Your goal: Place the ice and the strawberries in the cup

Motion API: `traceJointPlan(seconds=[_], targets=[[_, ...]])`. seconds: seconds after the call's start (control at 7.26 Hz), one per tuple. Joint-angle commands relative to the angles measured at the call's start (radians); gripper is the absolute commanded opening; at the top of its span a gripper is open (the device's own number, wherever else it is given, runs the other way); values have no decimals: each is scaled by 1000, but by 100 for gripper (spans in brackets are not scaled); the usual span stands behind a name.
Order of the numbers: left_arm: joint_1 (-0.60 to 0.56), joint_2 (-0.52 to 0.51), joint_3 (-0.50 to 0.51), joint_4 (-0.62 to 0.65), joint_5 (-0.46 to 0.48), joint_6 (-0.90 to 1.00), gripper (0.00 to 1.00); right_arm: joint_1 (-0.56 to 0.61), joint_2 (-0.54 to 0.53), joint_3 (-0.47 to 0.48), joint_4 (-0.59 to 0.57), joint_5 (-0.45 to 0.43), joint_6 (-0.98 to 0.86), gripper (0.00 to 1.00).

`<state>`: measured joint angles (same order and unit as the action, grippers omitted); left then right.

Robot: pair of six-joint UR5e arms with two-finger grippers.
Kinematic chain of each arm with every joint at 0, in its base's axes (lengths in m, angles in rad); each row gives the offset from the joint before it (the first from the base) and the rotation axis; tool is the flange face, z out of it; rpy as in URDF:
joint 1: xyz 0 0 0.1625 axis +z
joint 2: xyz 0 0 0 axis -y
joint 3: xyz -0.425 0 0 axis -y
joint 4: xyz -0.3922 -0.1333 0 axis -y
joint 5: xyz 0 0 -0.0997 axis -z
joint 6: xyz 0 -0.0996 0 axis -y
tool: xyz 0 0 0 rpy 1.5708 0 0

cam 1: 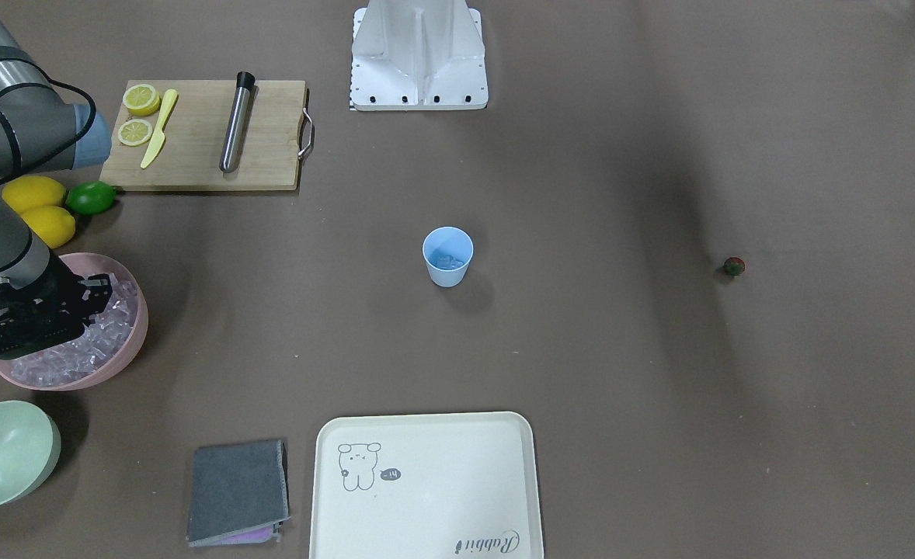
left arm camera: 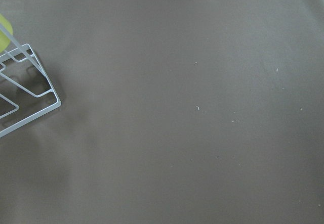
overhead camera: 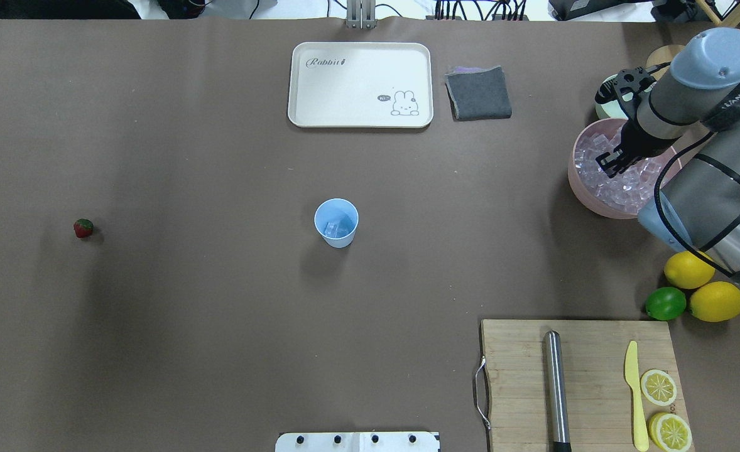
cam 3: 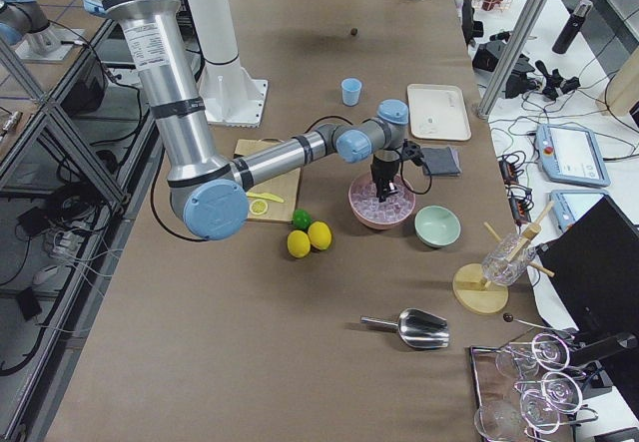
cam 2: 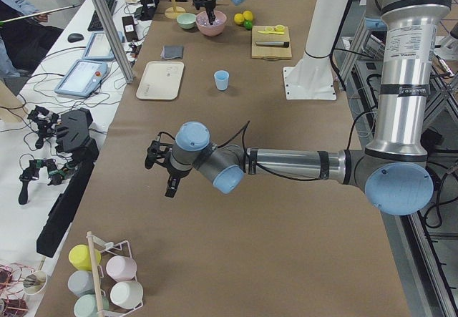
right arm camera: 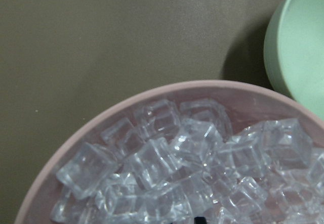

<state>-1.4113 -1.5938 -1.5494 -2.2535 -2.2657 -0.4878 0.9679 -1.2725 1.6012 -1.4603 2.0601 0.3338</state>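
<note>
The light blue cup (overhead camera: 336,223) stands upright mid-table and a few cubes of ice lie in its bottom (cam 1: 447,261). The rest of the ice (right arm camera: 167,158) is heaped in a pink bowl (overhead camera: 580,188) at my right. My right gripper (overhead camera: 612,164) reaches down into that heap; its fingertips are in among the cubes, and its jaws are part open. One small red strawberry (overhead camera: 83,228) lies alone far to the left. My left gripper (cam 2: 161,168) hovers low over bare table well away from it, and it is wide open.
A pale green bowl (cam 1: 3,454) sits beside the pink one. Two lemons (overhead camera: 715,301) and a lime (overhead camera: 665,303) lie near a cutting board (overhead camera: 521,376) with a knife, lemon halves and a metal muddler. A cream tray (overhead camera: 360,85) and grey cloth (overhead camera: 478,93) lie beyond the cup.
</note>
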Motion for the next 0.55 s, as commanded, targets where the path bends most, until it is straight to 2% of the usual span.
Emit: traceJointPlan(seconds=[0.0, 0.14, 0.41], targets=[[0, 0, -1, 0, 0, 0, 97, 0, -5, 2, 0, 0, -2, 59], [0, 0, 0, 0, 0, 0, 97, 2, -8, 2, 0, 0, -2, 68], [0, 0, -1, 0, 0, 0, 97, 2, -13, 6, 0, 0, -1, 69]])
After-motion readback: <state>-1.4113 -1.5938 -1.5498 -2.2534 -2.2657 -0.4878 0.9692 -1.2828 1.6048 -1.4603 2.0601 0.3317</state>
